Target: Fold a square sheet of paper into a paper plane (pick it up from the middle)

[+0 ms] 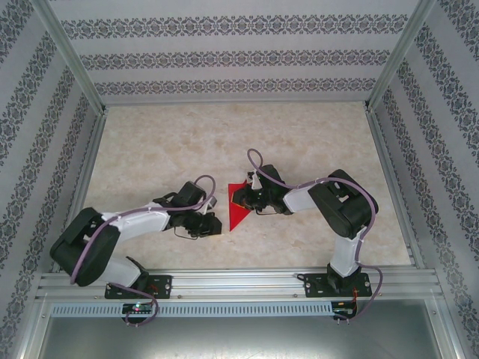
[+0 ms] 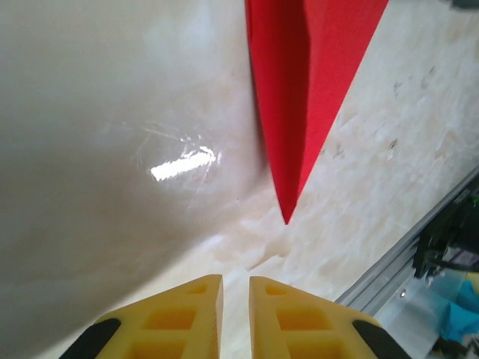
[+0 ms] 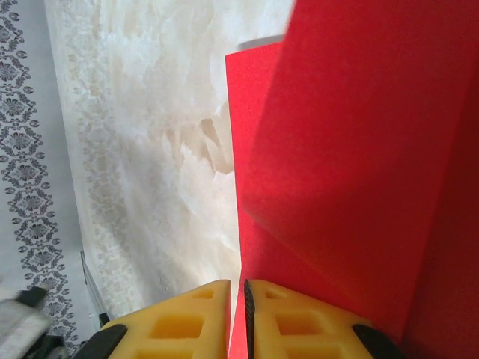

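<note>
The red sheet is no longer looking square. In the top view the paper plane (image 1: pixel 236 213) is lying on the table (image 1: pixel 224 127) a little toward 6 o'clock from the middle. It is showing as a narrow red wedge whose sharp tip is pointing to about 6 o'clock, toward the arm bases. The left wrist view is showing the same wedge (image 2: pixel 288 112) with a long crease running down to the point and one layer overlapping another. I judge the nose folds and at least one lengthwise fold to be done.

The right hand (image 1: pixel 241 199) is reaching in from 3 o'clock and sitting on the wider end of the paper. In its own camera the yellow fingers (image 3: pixel 299 321) are pressing almost together with a red edge (image 3: pixel 359 149) running into the slit between them, so it is pinching the paper. A raised flap is casting shadow on the layer beneath.

The left hand (image 1: pixel 213 223) is moving at about 8 o'clock from the tip, near it but apart. Its fingers (image 2: pixel 179 318) are parted only by a narrow gap, with bare table (image 2: pixel 112 112) showing through and nothing held.

What is remaining, as far as I can judge, is pressing that lifted flap flat and shaping the wings. Whether both sides are matching is hidden under the right hand.
</note>
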You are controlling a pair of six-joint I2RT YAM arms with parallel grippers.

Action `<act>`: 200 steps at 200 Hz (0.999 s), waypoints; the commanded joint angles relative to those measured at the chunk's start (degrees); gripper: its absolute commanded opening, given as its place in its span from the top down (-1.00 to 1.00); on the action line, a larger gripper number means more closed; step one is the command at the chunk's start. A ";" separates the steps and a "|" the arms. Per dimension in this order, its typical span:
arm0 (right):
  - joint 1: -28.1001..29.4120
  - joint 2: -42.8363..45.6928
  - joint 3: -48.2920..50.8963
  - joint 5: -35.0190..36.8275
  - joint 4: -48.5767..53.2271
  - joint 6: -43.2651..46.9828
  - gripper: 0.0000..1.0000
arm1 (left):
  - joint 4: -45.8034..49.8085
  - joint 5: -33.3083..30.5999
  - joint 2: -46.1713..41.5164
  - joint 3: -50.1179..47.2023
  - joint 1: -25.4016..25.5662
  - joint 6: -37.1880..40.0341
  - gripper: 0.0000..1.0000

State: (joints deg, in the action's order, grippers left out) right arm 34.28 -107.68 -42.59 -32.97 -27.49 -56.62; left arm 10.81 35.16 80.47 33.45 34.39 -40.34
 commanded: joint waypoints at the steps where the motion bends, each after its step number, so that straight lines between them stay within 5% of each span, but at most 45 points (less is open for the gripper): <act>1: 0.17 -4.12 2.90 5.23 8.50 2.05 0.70 | 2.87 -5.79 -2.37 0.45 -0.18 -2.64 0.66; 100: 0.43 -4.47 2.95 5.02 7.76 1.72 0.70 | -12.94 8.17 9.55 9.27 0.19 -6.19 0.68; 200: 0.49 -5.26 2.60 4.59 7.27 1.59 0.70 | -8.89 6.51 18.40 7.88 1.05 -5.34 0.73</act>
State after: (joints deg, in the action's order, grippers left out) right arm 34.28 -108.16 -42.46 -33.28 -28.84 -56.64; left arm -0.40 41.15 97.97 42.74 34.57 -46.13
